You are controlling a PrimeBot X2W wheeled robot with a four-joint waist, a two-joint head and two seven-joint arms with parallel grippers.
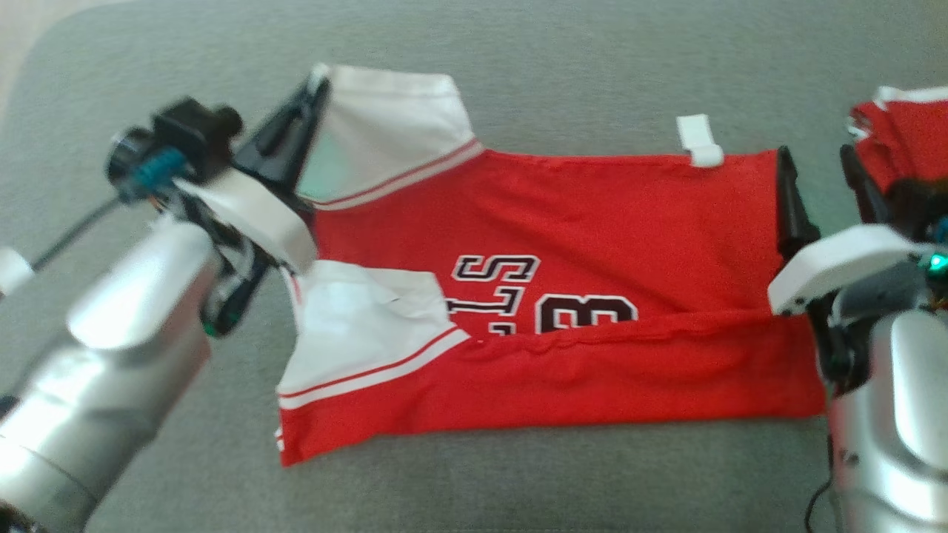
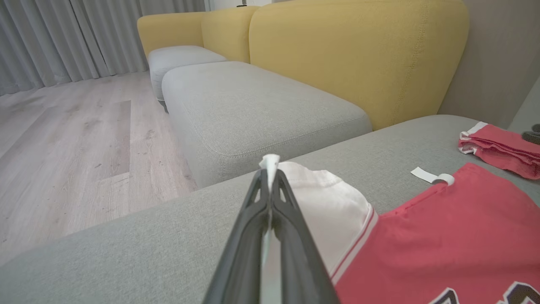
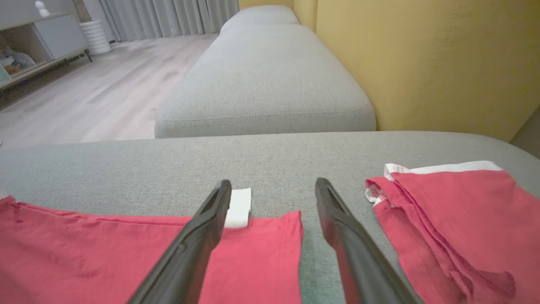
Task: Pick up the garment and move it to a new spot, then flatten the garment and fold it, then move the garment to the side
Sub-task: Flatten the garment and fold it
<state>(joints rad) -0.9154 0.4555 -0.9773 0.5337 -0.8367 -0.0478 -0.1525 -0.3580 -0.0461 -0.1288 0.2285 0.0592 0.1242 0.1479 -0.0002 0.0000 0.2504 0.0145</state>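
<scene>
Bare cushion [image 1: 555, 44] is left above and below the spread garment [image 1: 592, 215]; the upper right of the frame is taken by folded red cloth [image 1: 907, 133].

— How is the garment [image 1: 592, 215] laid?
— It is spread flat across the middle of the grey cushion [image 1: 518, 44]. Red cloth, white sleeves and black lettering are seen.
— And its edges?
— The near long edge is folded up over the lettering. The far sleeve's tip is pinched in the left tool [image 1: 317, 83].
</scene>
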